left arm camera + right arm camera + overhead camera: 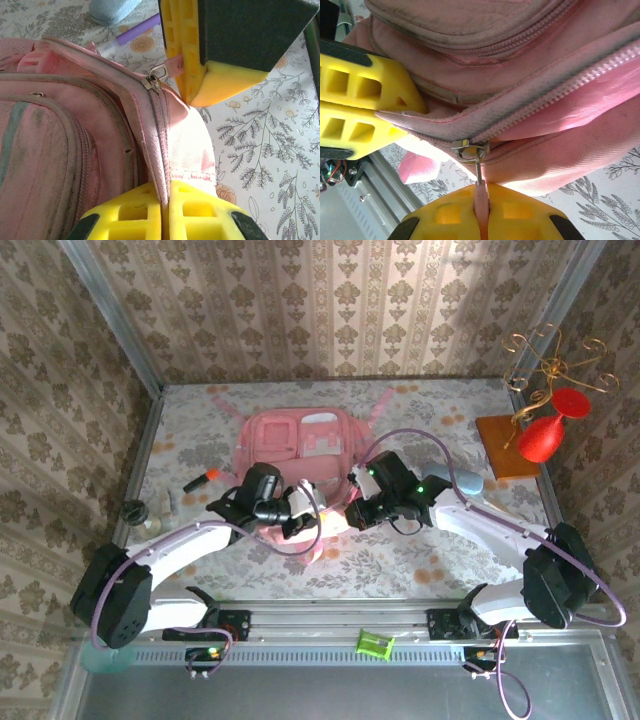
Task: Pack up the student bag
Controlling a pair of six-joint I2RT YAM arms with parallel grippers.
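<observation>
- Two grippers close together at the near edge of the student bag [298, 440]; bag flat at mid-table on the floral table [450, 555], front pockets up, straps toward the far wall.
- On the left gripper [166, 202], yellow fingers [132, 215] pressed together on the bag's fabric edge just beside the zip line.
- On the right gripper [481, 200], fingertips pinched on the pink pull tab [479, 186], hanging from the metal zip slider [469, 148]; slider just beside the left gripper's clamp.
- Cannot tell how far the zip is open.
- Left of the bag, an orange marker [203, 480] and, nearer the table edge, a small jar [135, 512]; right of the bag, a pale blue pouch [465, 480].
- At the far right, a wooden block [503, 447] with a red vase [540, 438] over it; on the near rail, a green clip [375, 644].
</observation>
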